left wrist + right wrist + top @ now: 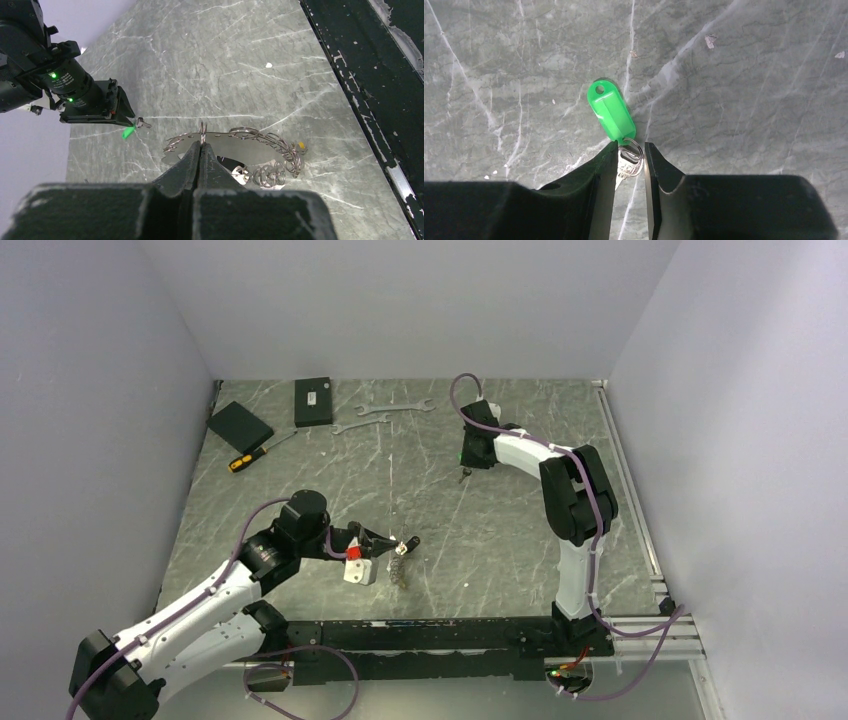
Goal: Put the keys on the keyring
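The keys (pixel 626 161), silvery with a bright green tag (pixel 611 112), lie flat on the table at the back right. My right gripper (pixel 630 147) points down over them, its jaws a little apart on either side of the key head. It also shows in the top view (pixel 462 472). My left gripper (pixel 392 545) is shut on a small ring (pixel 202 131) of the keyring (pixel 250 150), a curved metal plate hung with several split rings. The keyring (pixel 400 562) dangles from it near the table's front. The green tag also shows in the left wrist view (pixel 128 132).
Two silver wrenches (pixel 395 407) (pixel 352 427), two black boxes (pixel 313 402) (pixel 239 424) and a yellow-handled screwdriver (pixel 255 453) lie at the back left. A black rail (pixel 450 632) runs along the near edge. A yellow tag (pixel 301 145) hangs on the keyring.
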